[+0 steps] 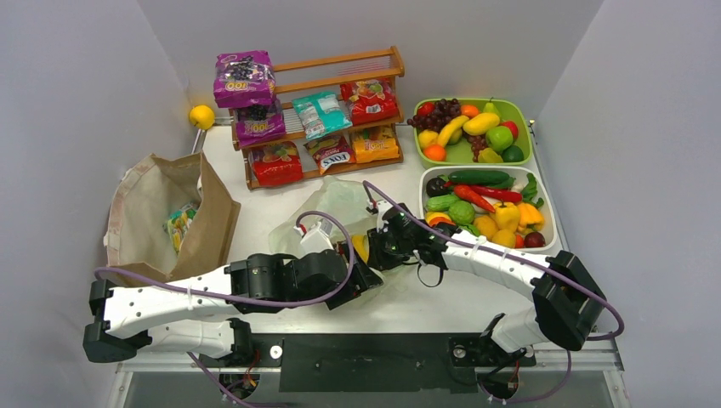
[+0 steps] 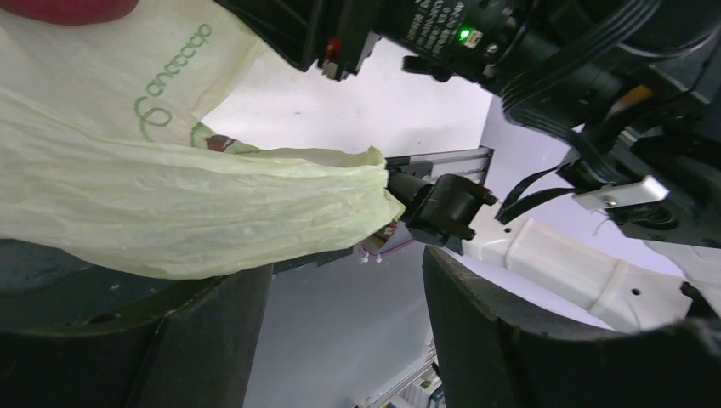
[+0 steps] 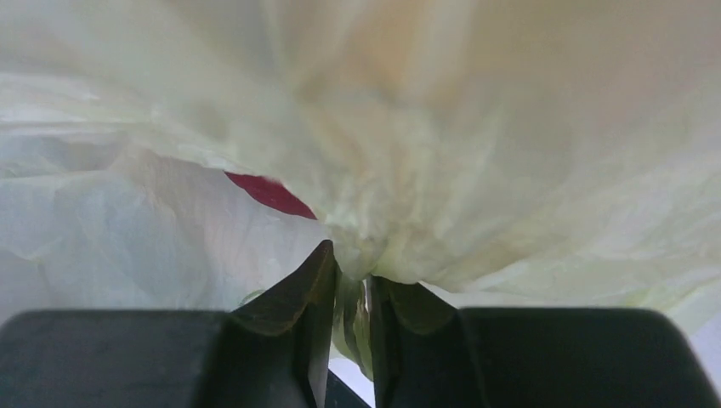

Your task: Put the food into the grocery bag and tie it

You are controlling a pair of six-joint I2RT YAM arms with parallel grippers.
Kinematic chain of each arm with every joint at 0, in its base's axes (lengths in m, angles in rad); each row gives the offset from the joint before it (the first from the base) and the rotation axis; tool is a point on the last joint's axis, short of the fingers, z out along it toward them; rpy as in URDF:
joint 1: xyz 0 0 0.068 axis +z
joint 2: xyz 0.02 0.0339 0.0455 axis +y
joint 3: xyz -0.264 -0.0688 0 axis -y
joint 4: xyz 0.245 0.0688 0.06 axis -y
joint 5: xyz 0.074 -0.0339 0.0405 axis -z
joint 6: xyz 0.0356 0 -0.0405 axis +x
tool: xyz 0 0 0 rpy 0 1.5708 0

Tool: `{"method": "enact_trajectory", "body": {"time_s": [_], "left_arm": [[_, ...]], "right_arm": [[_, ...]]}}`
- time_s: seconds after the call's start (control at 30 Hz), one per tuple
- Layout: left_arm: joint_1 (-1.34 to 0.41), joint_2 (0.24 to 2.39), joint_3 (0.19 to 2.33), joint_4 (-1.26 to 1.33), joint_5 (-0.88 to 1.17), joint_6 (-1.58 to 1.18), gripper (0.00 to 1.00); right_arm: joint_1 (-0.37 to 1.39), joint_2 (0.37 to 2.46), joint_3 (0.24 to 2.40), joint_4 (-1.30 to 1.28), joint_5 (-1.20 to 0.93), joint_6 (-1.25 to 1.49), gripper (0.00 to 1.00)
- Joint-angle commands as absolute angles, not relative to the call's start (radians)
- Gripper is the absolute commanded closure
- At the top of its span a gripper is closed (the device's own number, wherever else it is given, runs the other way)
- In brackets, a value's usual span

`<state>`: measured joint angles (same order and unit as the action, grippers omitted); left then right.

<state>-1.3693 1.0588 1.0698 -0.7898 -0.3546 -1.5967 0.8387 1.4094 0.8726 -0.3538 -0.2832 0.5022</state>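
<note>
The grocery bag (image 1: 327,212) lies crumpled at the table's middle, thin and pale green. My right gripper (image 3: 352,293) is shut on a bunched strand of its plastic, and a red piece of food (image 3: 272,194) shows through the film. In the left wrist view the plastic ends in a loose flap below the right gripper (image 2: 400,204). The left gripper (image 2: 344,340) stands open just below the flap, which drapes over one finger (image 2: 127,340), with nothing between the jaws. From above, both grippers meet at the bag's near edge, left (image 1: 367,276) and right (image 1: 380,246), beside a yellow piece (image 1: 360,247).
A brown paper bag (image 1: 170,221) lies open at the left. A wooden shelf (image 1: 340,68) at the back holds snack packets. A green tray (image 1: 523,115) of fruit and a white tray (image 1: 553,212) of vegetables stand at the right. A yellow ball (image 1: 201,116) sits by the left wall.
</note>
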Motion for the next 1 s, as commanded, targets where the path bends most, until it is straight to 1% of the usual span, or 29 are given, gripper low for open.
{"method": "enact_trajectory", "body": {"time_s": [0.0,0.03,0.1,0.33,0.43,0.5,0.57,0.6,0.67,0.73,0.83,0.97], "left_arm": [[-1.373,1.034,1.041,-0.658,-0.416,-1.616,0.39],[-1.374,1.031,1.028,-0.611,-0.422,-1.612,0.42],[-1.374,1.031,0.999,-0.572,-0.432,-1.611,0.46],[-1.372,1.069,1.010,-0.591,-0.494,-1.602,0.50],[-1.373,1.054,0.989,-0.569,-0.533,-1.596,0.50],[-1.372,1.039,0.968,-0.541,-0.556,-1.597,0.49],[-1.371,1.036,0.964,-0.545,-0.578,-1.606,0.44],[-1.371,1.036,0.965,-0.550,-0.586,-1.609,0.40],[-1.370,1.041,0.971,-0.568,-0.603,-1.614,0.36],[-1.372,1.047,0.976,-0.578,-0.619,-1.621,0.34],[-1.371,1.049,0.976,-0.582,-0.634,-1.626,0.34],[-1.371,1.037,0.972,-0.578,-0.645,-1.619,0.36]], "right_arm": [[0.844,1.397,0.865,-0.311,-0.288,0.508,0.88],[0.844,1.396,0.864,-0.310,-0.288,0.508,0.95],[0.844,1.391,0.861,-0.312,-0.289,0.508,1.00],[0.843,1.360,0.851,-0.331,-0.291,0.508,1.00],[0.844,1.334,0.848,-0.343,-0.297,0.511,1.00],[0.843,1.313,0.845,-0.348,-0.303,0.518,1.00],[0.845,1.294,0.842,-0.354,-0.310,0.529,1.00],[0.846,1.286,0.842,-0.357,-0.314,0.536,1.00],[0.855,1.261,0.842,-0.361,-0.318,0.550,1.00],[0.869,1.237,0.843,-0.363,-0.321,0.565,1.00],[0.894,1.198,0.847,-0.370,-0.325,0.584,1.00],[0.926,1.160,0.855,-0.370,-0.335,0.604,1.00]]}}
